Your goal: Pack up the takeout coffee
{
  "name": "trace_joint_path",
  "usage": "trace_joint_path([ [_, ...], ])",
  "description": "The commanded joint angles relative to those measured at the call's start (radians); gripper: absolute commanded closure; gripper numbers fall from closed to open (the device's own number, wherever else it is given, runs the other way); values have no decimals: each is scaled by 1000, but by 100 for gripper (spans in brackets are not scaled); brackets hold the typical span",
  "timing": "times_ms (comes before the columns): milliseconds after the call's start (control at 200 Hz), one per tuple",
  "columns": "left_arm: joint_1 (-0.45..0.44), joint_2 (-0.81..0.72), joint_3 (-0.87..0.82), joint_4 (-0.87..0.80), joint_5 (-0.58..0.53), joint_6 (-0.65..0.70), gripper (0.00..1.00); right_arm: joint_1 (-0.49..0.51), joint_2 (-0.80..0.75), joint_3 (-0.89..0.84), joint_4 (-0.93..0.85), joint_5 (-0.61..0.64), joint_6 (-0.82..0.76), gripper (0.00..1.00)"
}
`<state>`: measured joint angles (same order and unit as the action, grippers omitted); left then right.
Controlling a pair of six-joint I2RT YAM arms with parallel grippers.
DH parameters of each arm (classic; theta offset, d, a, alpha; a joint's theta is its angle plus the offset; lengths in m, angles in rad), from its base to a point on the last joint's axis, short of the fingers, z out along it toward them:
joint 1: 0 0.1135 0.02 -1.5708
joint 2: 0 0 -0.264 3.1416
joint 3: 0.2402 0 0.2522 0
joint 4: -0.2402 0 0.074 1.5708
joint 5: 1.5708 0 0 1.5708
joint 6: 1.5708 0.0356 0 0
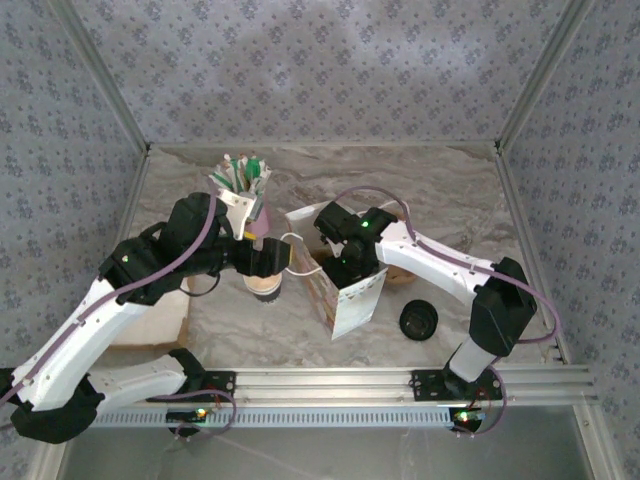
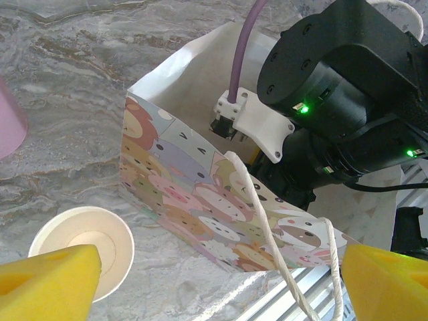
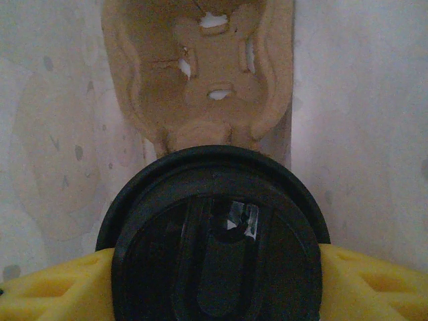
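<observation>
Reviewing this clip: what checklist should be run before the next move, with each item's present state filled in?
1. Right hand grips the held lid between both fingers: ok.
2. A cup hangs under that lid: cannot tell.
3. Carrier lies ahead of the lid inside the bag: ok.
4. Bag stands upright with its mouth open: ok.
5. Left hand is open and holds nothing: ok.
6. Paper cup beside the bag has its lid on: not ok; a loose lid lies on the table.
</observation>
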<state>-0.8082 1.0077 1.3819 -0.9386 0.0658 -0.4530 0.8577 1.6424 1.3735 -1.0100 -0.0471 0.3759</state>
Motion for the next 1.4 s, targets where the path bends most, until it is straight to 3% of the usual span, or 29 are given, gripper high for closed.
trace_joint_path([
  [0, -5, -20, 9, 32, 5, 11, 7, 28, 80, -65, -47, -39, 0, 31],
  [1394, -5, -33, -8, 40, -21, 8, 5, 43, 43, -49, -61, -10, 1, 27],
])
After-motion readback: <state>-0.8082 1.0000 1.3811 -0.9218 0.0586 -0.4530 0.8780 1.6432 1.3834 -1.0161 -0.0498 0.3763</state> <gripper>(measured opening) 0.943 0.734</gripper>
